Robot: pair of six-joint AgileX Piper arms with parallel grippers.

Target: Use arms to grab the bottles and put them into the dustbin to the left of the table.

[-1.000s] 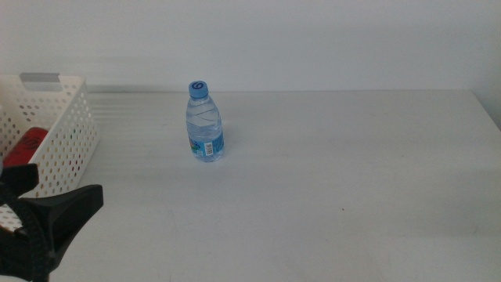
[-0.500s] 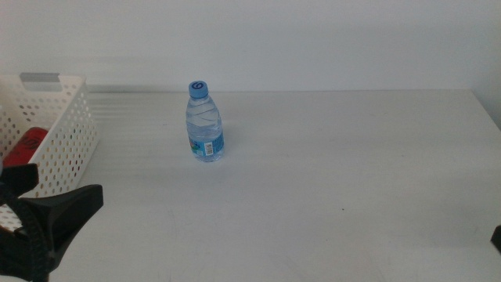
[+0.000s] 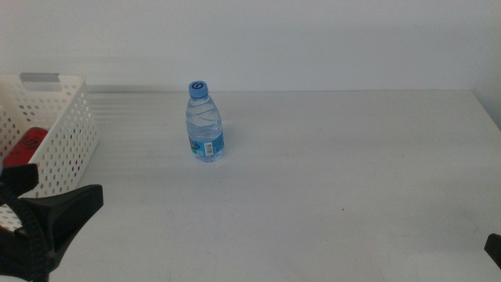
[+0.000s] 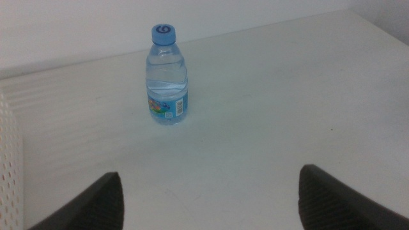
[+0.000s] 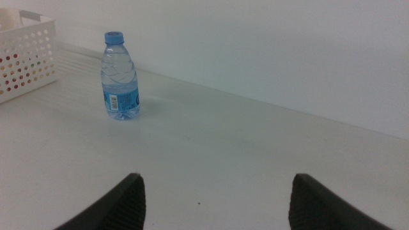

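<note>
- The water bottle [image 3: 205, 124] stands upright on the counter [image 3: 329, 164], well apart from the basket [image 3: 55, 133] at the left edge. There's something red [image 3: 26, 144] already sitting inside the basket, probably the can.
- My guess on handling: thin clear plastic, looks mostly full, so a bit of weight but the walls will give if squeezed hard. Smooth and round, so it could slip or tip if nudged off-centre.
- Best place to grab is probably the middle of the body around the blue label [image 4: 167, 107], side-on, not up at the narrow cap [image 4: 163, 30], which would let it swing.
- Left end effector [image 4: 208, 195] sits raised by the near-left corner of the counter beside the basket, jaws spread wide and empty, bottle lined up roughly between them but far off.
- Right end effector [image 5: 214, 201] is raised at the near-right corner, only a sliver showing in the middle view. Jaws wide apart too, nothing in them, pointing toward the bottle from well away.
</note>
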